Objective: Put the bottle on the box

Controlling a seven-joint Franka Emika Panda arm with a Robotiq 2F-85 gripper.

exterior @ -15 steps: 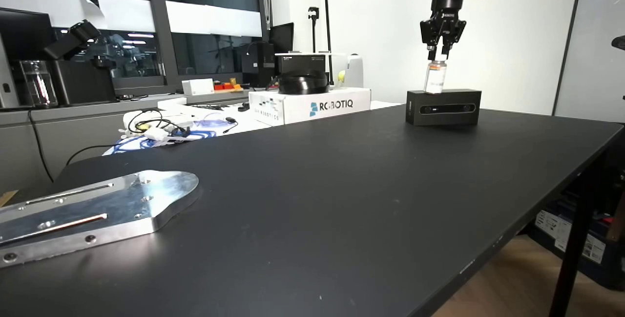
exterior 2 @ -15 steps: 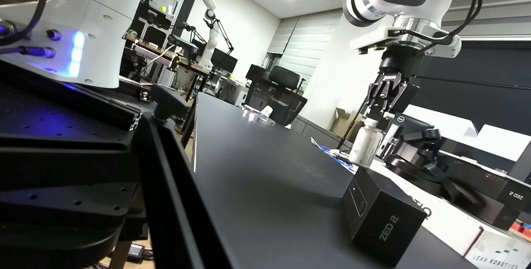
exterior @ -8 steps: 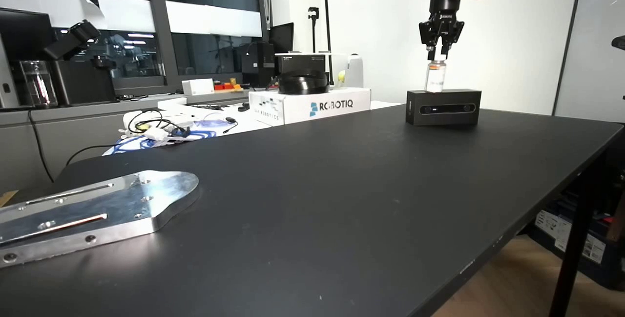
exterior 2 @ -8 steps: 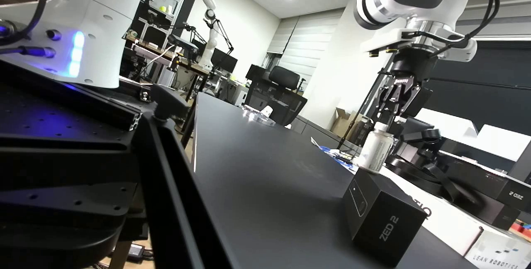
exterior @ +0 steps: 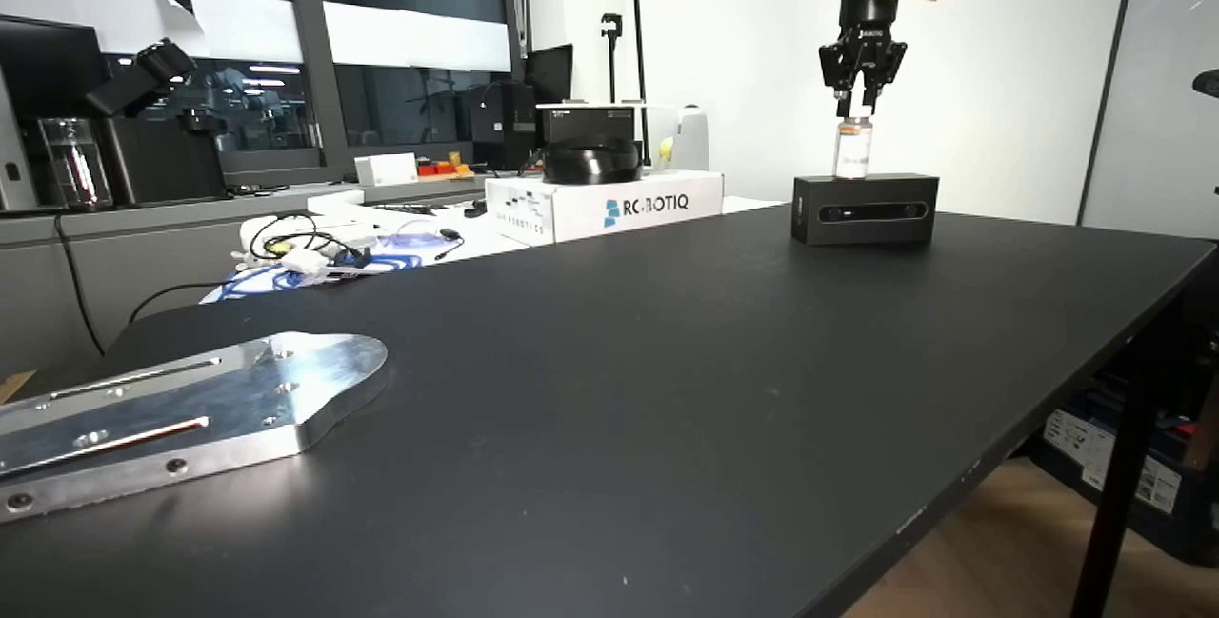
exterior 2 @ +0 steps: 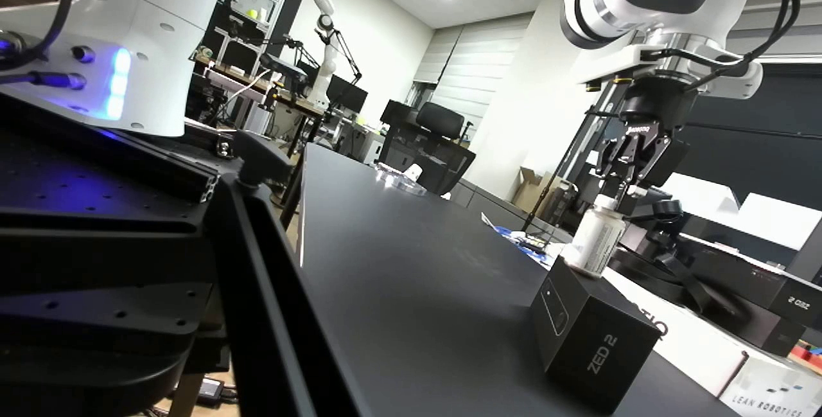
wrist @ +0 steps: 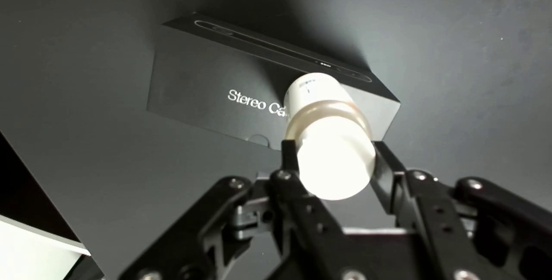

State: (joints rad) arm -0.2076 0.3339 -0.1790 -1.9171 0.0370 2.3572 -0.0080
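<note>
The bottle is small and whitish with a white cap, in both exterior views [exterior: 852, 151] [exterior 2: 596, 241] and in the wrist view [wrist: 321, 94]. My gripper [exterior: 856, 111] is shut on its cap from above, with a finger on each side in the wrist view [wrist: 332, 155]. The black box [exterior: 865, 210] stands on the dark table; it also shows in an exterior view [exterior 2: 594, 346] and in the wrist view [wrist: 207, 77]. The bottle hangs nearly upright, its base near the middle of the box top. I cannot tell whether the base touches the box.
A shiny metal plate [exterior: 200, 399] lies on the dark table [exterior: 609, 389]. A white printed carton [exterior: 619, 204] with black items on it stands behind the table. Cables [exterior: 305, 256] lie beside that carton. A robot base [exterior 2: 115, 44] shows in an exterior view.
The gripper and bottle have moved right in an exterior view, further over the box top. The bottle has become more upright. The box has not moved, and the grip stays shut.
</note>
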